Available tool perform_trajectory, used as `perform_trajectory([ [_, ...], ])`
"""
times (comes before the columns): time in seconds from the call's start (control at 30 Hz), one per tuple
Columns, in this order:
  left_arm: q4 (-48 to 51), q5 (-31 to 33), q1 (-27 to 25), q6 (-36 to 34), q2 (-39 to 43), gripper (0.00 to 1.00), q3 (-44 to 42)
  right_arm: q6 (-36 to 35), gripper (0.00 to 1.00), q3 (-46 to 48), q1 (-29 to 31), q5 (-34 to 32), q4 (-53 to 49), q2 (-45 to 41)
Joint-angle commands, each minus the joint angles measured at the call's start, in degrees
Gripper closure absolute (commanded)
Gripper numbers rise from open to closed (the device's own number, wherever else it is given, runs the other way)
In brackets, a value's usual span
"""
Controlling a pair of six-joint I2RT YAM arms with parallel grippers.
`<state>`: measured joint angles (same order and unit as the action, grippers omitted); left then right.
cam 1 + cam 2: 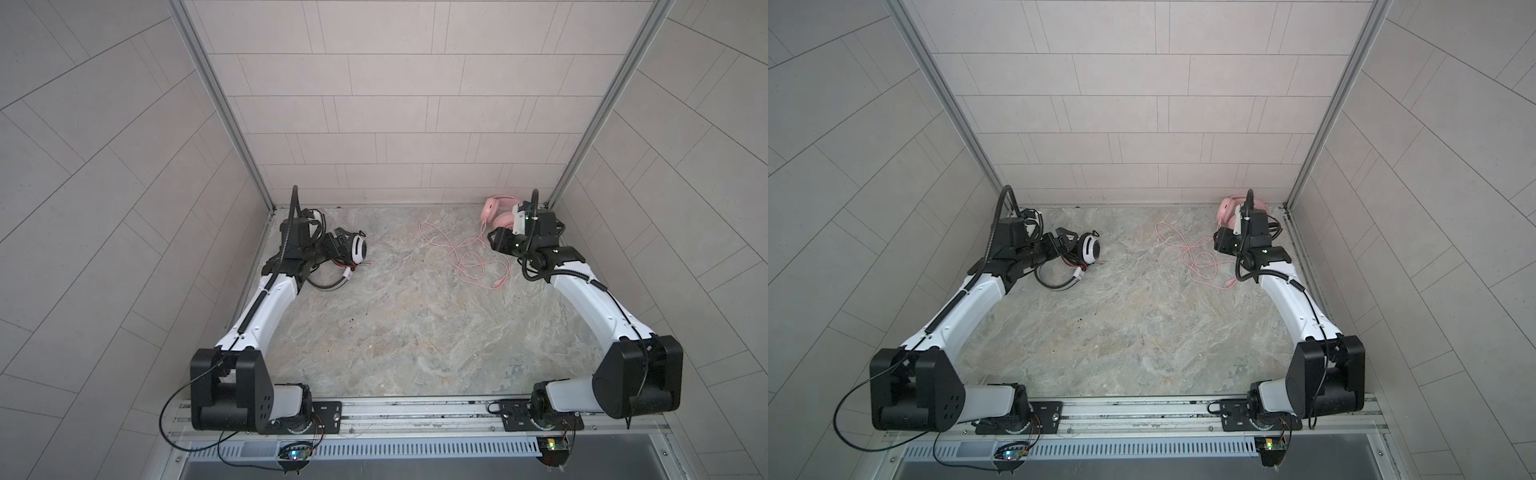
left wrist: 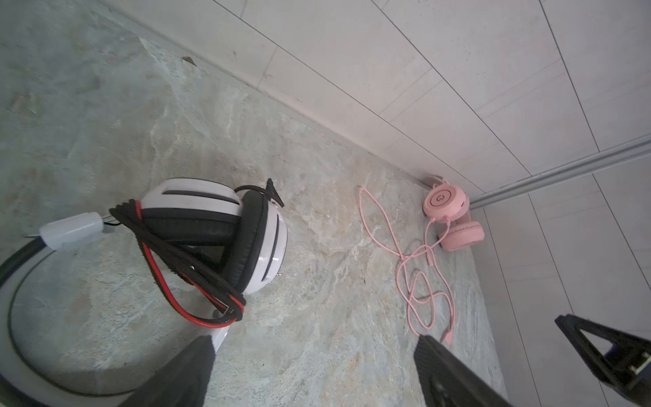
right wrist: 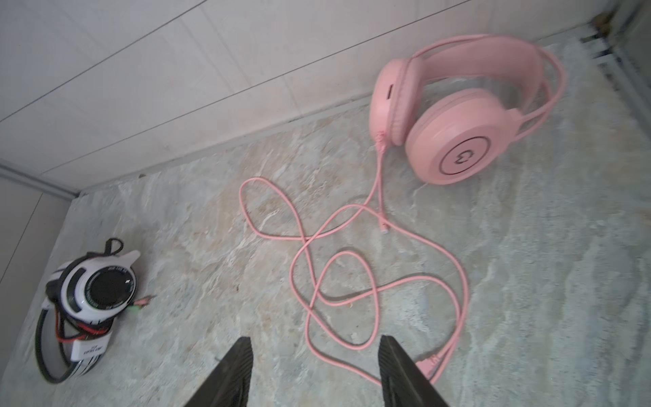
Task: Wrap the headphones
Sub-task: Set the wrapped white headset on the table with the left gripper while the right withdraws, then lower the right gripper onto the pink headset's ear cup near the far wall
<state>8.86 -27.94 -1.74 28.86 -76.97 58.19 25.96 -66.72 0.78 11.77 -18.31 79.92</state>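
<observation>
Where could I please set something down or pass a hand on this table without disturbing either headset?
Bare: the near half of the table between the left arm and right arm, and the far strip between the white headset and the pink cord. Crowded: both far corners, around the white headset and where the cord loops from the pink headset.

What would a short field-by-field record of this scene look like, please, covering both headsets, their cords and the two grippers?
surface: marbled table
white headset: far left of the table, ear cups together
black and red cord: looped around the white headset's cups
pink headset: far right corner, by the back wall
pink cord: unwrapped, sprawled in loose loops on the table
left gripper: open, empty, beside the white headset
right gripper: open, empty, over the pink cord
</observation>
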Motion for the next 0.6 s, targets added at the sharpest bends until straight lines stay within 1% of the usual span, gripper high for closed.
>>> perform_trajectory([
  [0.0, -0.50, -4.40, 0.08, -3.27, 0.82, 0.05, 1.22, 4.19, 0.35, -5.03, -2.62, -8.19, -2.56, 4.33],
  [0.1, 0.10, -3.33, 0.13, -4.14, 1.73, 0.06, 1.28, 8.33, 0.33, -13.67, -4.64, -14.30, -6.62, 12.16],
  [0.17, 0.19, -3.26, 0.17, -4.24, 1.91, 0.06, 1.14, 10.12, 0.30, -18.34, -5.51, -15.98, -7.38, 17.28],
  [0.3, 1.20, -3.44, 0.22, -4.63, 1.80, 0.06, 1.55, 12.77, 0.26, -28.46, -6.89, -17.48, -11.18, 28.18],
  [0.37, 1.94, -2.92, 0.26, -5.01, 2.06, 0.06, 1.81, 14.12, 0.25, -34.94, -7.74, -16.64, -14.70, 33.77],
  [0.5, 2.13, -2.38, 0.35, -5.30, 2.69, 0.06, 1.63, 16.40, 0.22, -44.36, -9.11, -15.49, -18.86, 41.48],
  [0.53, 2.15, -2.50, 0.39, -5.19, 2.70, 0.06, 1.76, 16.77, 0.17, -47.04, -9.36, -15.71, -20.09, 43.25],
  [0.57, 2.17, -2.53, 0.36, -5.23, 2.71, 0.06, 1.76, 17.42, 0.10, -49.20, -9.70, -15.82, -20.96, 44.84],
])
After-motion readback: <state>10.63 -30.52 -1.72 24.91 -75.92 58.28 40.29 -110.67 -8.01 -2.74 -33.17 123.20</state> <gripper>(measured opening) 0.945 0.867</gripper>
